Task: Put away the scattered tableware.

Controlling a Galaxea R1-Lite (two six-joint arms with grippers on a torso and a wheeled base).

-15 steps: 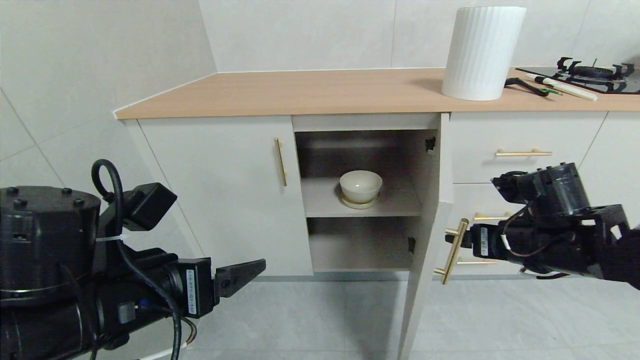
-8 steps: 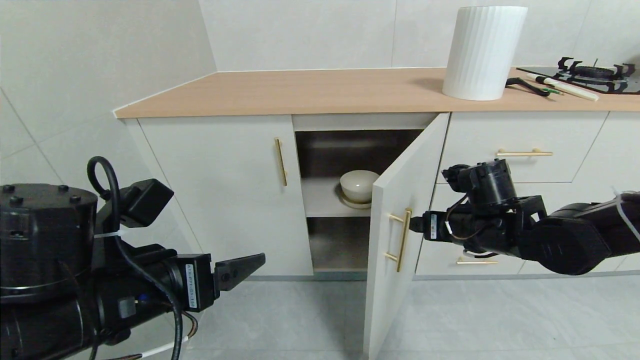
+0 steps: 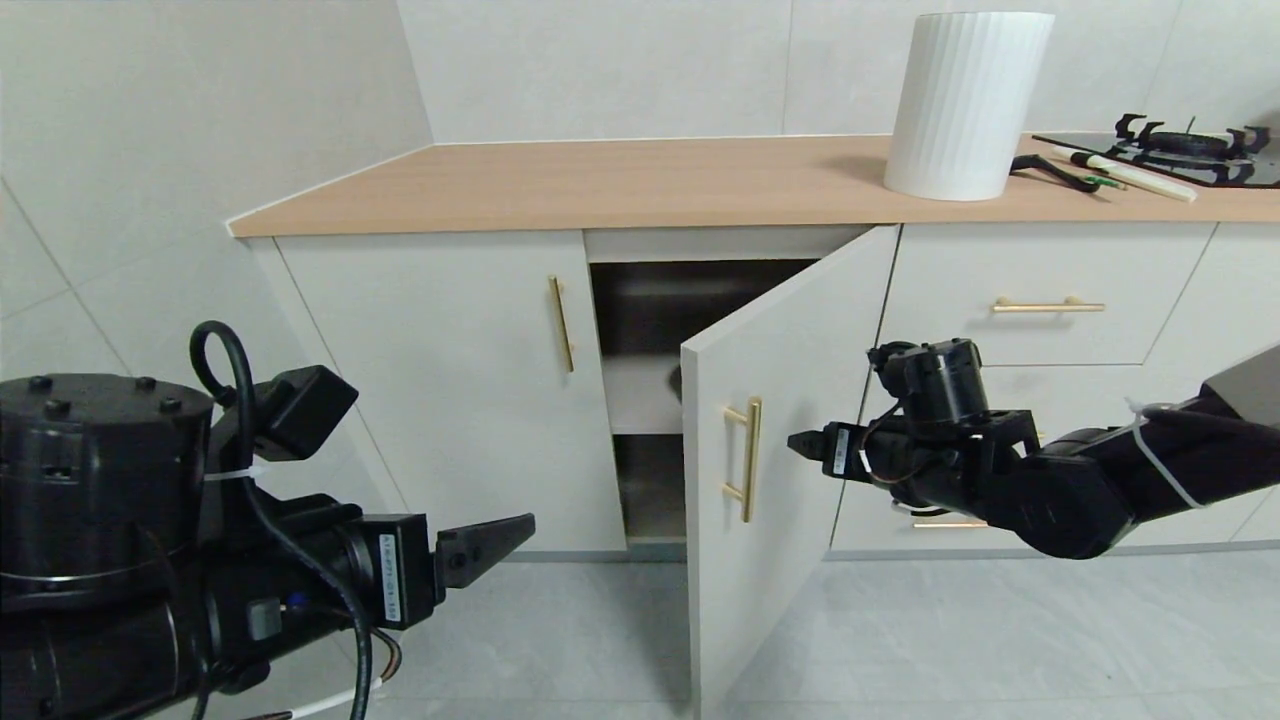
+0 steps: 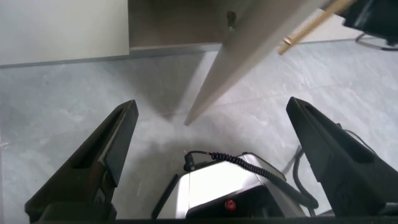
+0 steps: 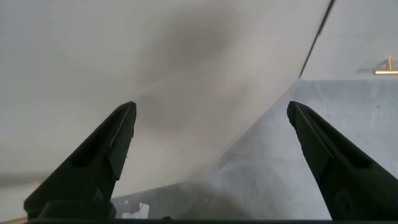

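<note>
Low on the left, the left gripper (image 3: 490,540) hangs over the tiled floor (image 3: 950,640) with its black wedge fingers spread wide on nothing. The left wrist view (image 4: 211,109) adds the open door's (image 4: 261,50) lower corner and its brass handle (image 4: 311,25) above that floor. Next we see a closed pale door (image 3: 440,380) with an upright brass bar (image 3: 561,323), under a wood-grain counter (image 3: 600,180). The cabinet opening follows, and a shelf (image 3: 640,395) shows in the gap. The smooth, flat door (image 3: 790,400) stands ajar, hinged on its right, and covers most of that shelf, so we cannot tell what tableware is inside. Its handle (image 3: 745,460) runs vertically. Just right of it the right gripper (image 3: 800,445) points at the door's face, fingers wide apart and holding nothing. We cannot tell whether it touches. Its wrist view (image 5: 211,109) shows the door's plain face (image 5: 155,74) close ahead. Farther right are drawers (image 3: 1040,270) with level brass bars. On the counter stands a ribbed white cylinder (image 3: 965,100). Beside it a long white utensil (image 3: 1125,175) lies flat, slanting from far left to near right, next to a black stove (image 3: 1190,140).
</note>
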